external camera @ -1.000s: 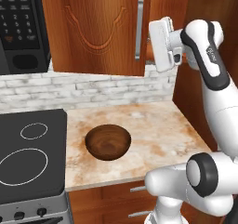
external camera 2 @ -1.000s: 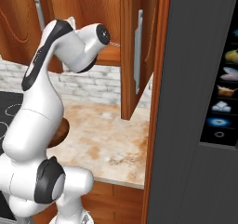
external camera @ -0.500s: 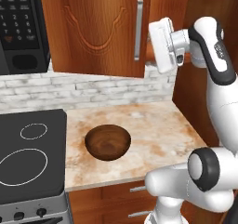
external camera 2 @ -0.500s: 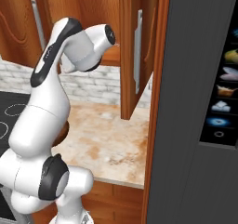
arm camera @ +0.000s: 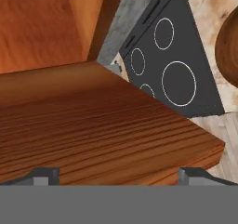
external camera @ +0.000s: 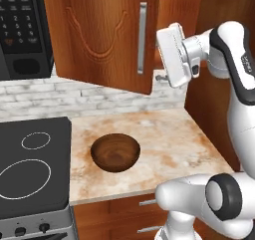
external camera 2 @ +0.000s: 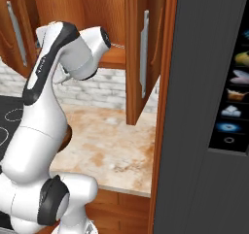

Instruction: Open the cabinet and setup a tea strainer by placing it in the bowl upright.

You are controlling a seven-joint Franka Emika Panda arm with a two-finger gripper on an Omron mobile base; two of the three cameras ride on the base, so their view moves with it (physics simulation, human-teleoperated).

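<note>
The cabinet stands open: its left door [external camera: 104,35] swings out over the counter and its right door [external camera 2: 138,58] hangs edge-on. My white hand [external camera: 173,55] is raised in the opening between them, just above the wooden shelf [arm camera: 93,125]. My gripper [arm camera: 120,174] is open, fingertips wide apart with nothing between them. A thin grey wire [external camera: 160,77], by its look the tea strainer's handle, pokes out beside the hand; the mesh basket is hidden. The dark wooden bowl [external camera: 115,152] sits empty on the counter below.
A black microwave [external camera: 20,30] hangs left of the cabinet. A black stovetop [external camera: 32,169] lies left of the bowl. The marble counter [external camera: 169,139] ends at a tall dark panel [external camera 2: 209,107] on the right. Drawers [external camera: 144,204] sit under the counter.
The hand has sunk slightly and tilted at the cabinet opening while the arm's upper joints shifted. The left door has swung a little further; the right door and bowl have not moved.
</note>
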